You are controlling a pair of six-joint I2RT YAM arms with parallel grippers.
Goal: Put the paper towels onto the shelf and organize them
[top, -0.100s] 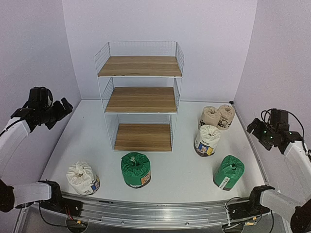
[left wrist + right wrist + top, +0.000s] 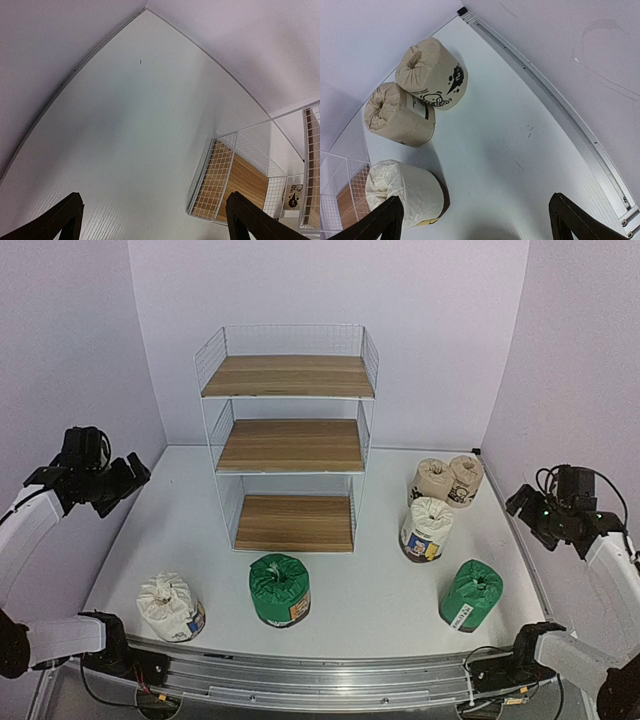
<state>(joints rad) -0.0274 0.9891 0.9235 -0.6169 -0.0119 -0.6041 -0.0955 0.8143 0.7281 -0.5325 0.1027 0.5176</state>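
The shelf (image 2: 290, 377) stands at the table's back middle, three wood boards in a white wire frame, all bare. A white roll (image 2: 170, 607) and a green roll (image 2: 279, 590) stand front left. Two tan rolls (image 2: 447, 481) lie back right, a white roll (image 2: 427, 529) in front of them, a green roll (image 2: 471, 595) further forward. My left gripper (image 2: 135, 472) is open and empty, raised at the far left. My right gripper (image 2: 518, 502) is open and empty, raised at the far right. The right wrist view shows the tan rolls (image 2: 431, 73) and the white roll (image 2: 405, 197).
The shelf's lower corner (image 2: 235, 180) shows in the left wrist view over bare white table. A metal rail (image 2: 320, 672) runs along the near edge. Lilac walls close the sides and back. A rail (image 2: 555, 110) lines the right wall.
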